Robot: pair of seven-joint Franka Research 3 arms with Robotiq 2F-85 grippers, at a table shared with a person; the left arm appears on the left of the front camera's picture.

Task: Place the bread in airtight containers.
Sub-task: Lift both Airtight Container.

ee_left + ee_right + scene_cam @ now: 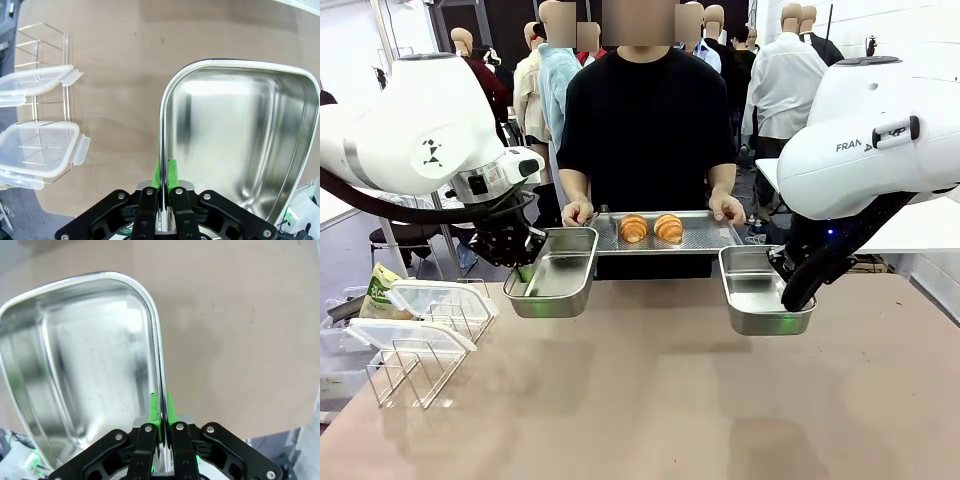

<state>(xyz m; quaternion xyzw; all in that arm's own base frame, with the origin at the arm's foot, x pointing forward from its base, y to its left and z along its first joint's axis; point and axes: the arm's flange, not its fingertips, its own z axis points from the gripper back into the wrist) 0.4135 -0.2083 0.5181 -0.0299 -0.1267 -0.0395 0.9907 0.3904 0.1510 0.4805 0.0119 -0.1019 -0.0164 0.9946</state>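
Two tubs (552,300) (760,322) held, right arm (880,140) lettered "FRAN"

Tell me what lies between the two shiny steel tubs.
Front view: the flat perforated steel tray bearing two golden-brown croissants lies between the left tub and the right tub; nearer, bare brown table.

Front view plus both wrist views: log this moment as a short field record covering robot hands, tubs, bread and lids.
left hand: shut on the rim of the left tub
right hand: shut on the rim of the right tub
tubs: both empty
bread: two croissants side by side on a perforated tray
tray holder: the person's hands, one at each end
lids: two, on the wire rack, robot's left
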